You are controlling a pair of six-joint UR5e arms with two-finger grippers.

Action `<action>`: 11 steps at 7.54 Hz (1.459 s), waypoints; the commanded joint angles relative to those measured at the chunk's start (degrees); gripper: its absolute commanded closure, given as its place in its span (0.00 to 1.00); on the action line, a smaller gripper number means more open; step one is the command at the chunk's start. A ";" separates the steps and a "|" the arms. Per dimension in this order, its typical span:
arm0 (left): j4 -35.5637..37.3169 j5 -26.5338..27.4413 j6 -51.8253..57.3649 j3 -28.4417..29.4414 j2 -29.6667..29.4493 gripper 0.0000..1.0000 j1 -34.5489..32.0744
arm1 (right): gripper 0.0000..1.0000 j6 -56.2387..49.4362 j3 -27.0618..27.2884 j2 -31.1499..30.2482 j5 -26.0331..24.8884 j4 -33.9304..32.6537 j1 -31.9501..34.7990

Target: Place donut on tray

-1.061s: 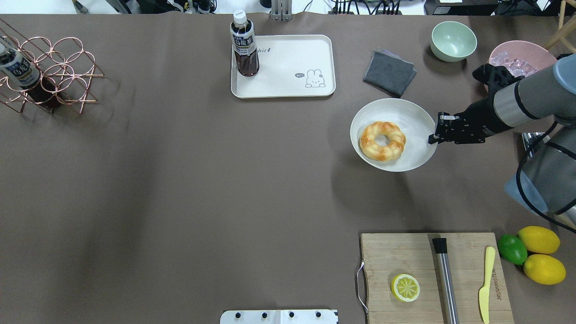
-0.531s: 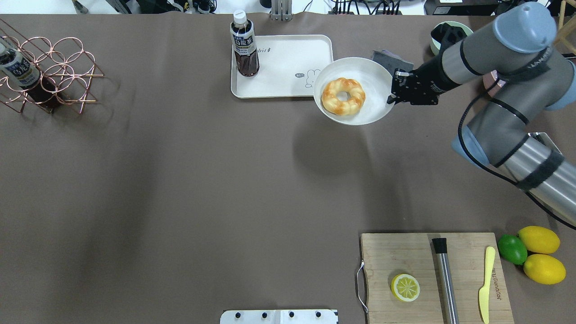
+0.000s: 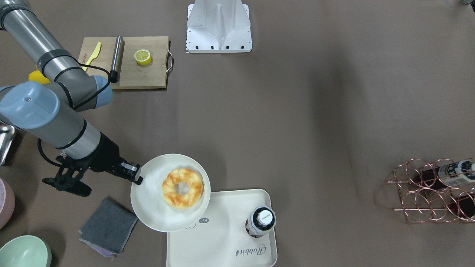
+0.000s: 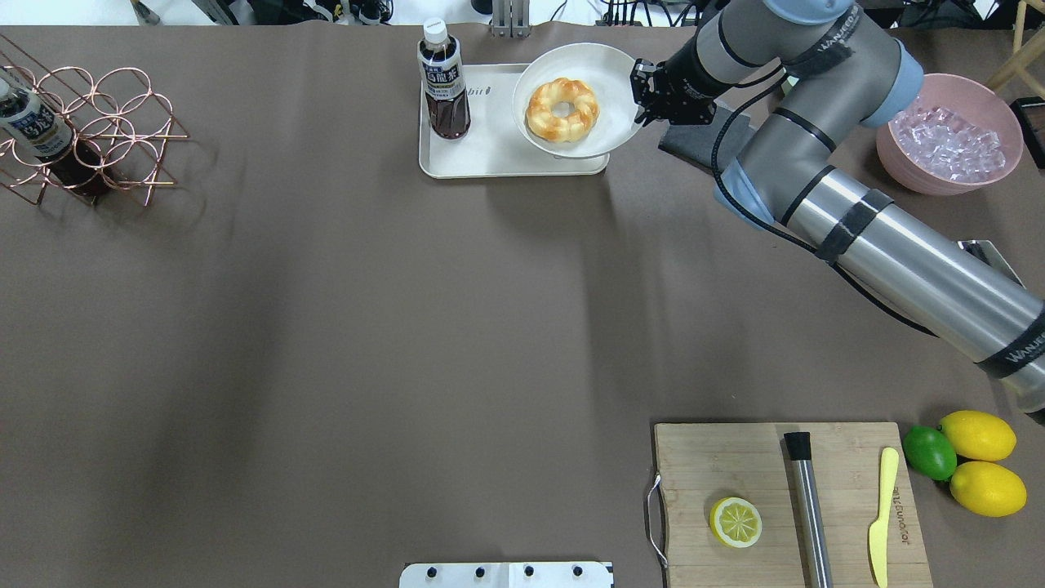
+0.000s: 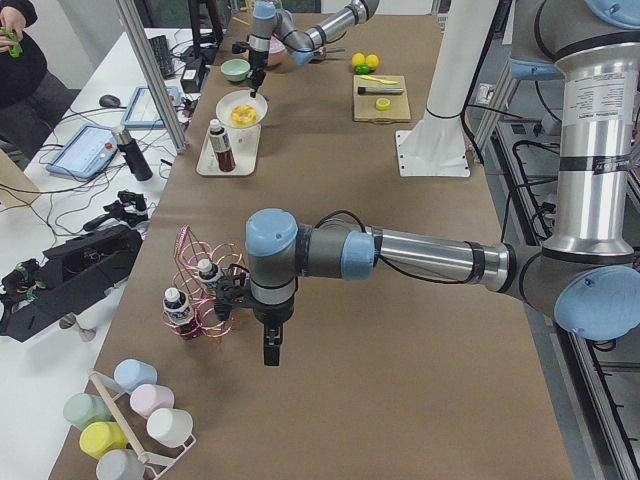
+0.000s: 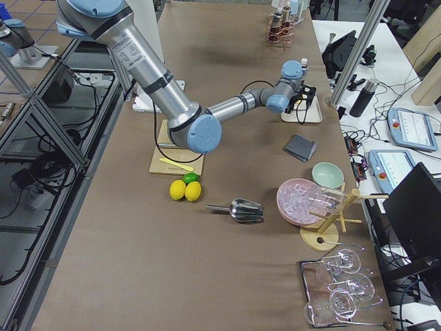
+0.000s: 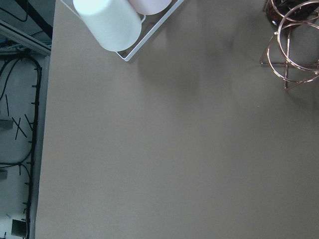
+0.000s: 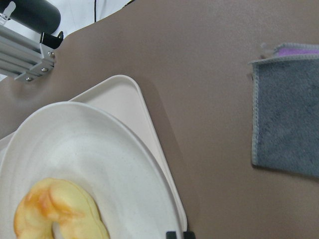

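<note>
currently the right gripper (image 4: 642, 91) is clamped on the rim of the round plate (image 4: 608, 69), and the donut (image 4: 562, 109) lies near the middle of that plate. the plate hangs over the tray (image 4: 457, 159), covering the end with the drawing; whether it touches the tray i cannot tell. the bottle (image 4: 443, 82) stands on the tray's other end, near the plate's edge. to do this well, i judge the plate should be level as it comes down, since a one-sided rim grip lets it sag and the donut could slide off. steer clear of the bottle, set the plate flat inside the raised rim, then let go. the left gripper (image 5: 272, 350) hangs by the wire rack (image 5: 205, 290); open or closed, i cannot tell.
</note>
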 commanded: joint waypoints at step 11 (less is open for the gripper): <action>0.13 0.17 -0.05 0.28 -1.65 0.02 1.02 | 0.00 6.68 -19.09 11.33 -11.03 7.23 -4.93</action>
